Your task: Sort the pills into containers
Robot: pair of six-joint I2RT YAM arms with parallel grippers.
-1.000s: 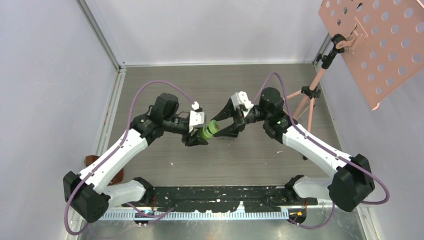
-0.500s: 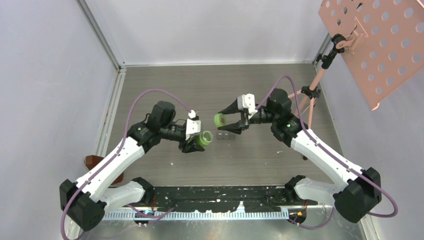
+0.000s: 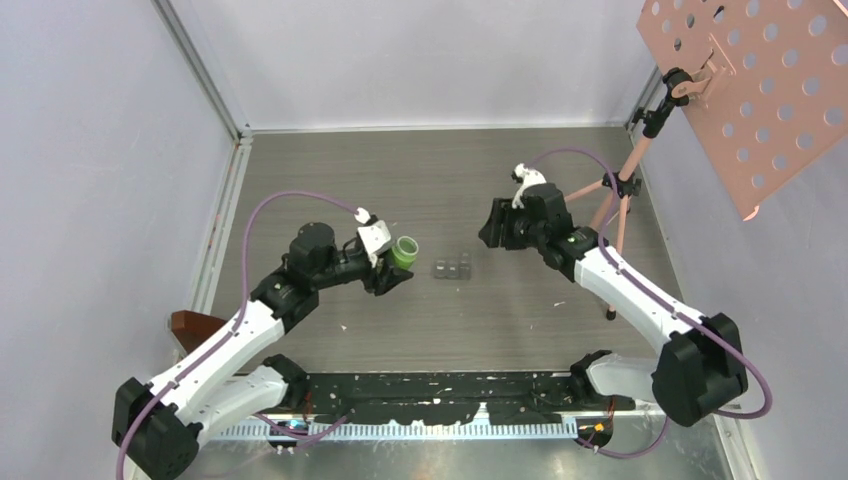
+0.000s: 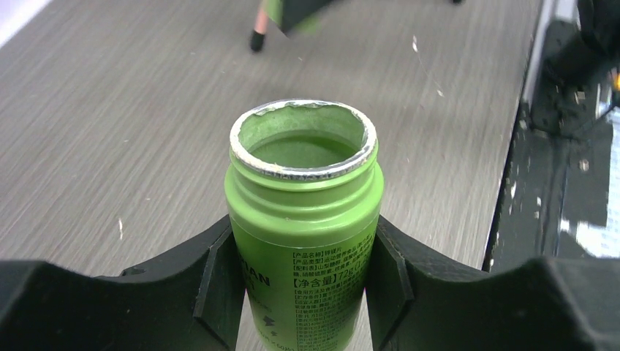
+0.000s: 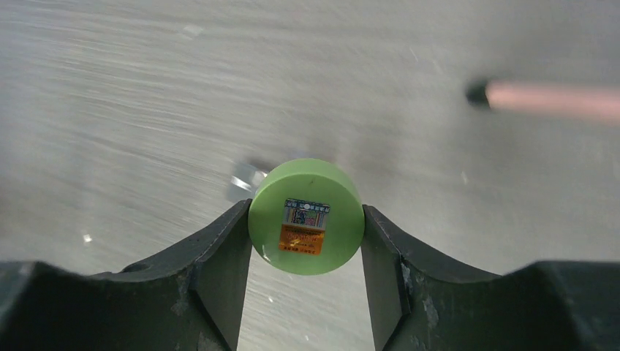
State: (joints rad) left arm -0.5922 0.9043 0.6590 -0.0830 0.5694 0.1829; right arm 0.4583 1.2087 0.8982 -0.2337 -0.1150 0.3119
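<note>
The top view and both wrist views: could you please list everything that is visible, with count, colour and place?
bottle: 1, green, open, held between the left jaws
cap: 1, green with an orange label, held between the right jaws
case: 1, dark grey, on the table between the arms
table: 1, grey wood grain, under everything
stand: 1, pink tripod, right rear of the table
panel: 1, pink with holes, on the stand, upper right
brown object: 1, left table edge, unclear what
left gripper: 1, black, shut on the bottle
right gripper: 1, black, shut on the cap
</note>
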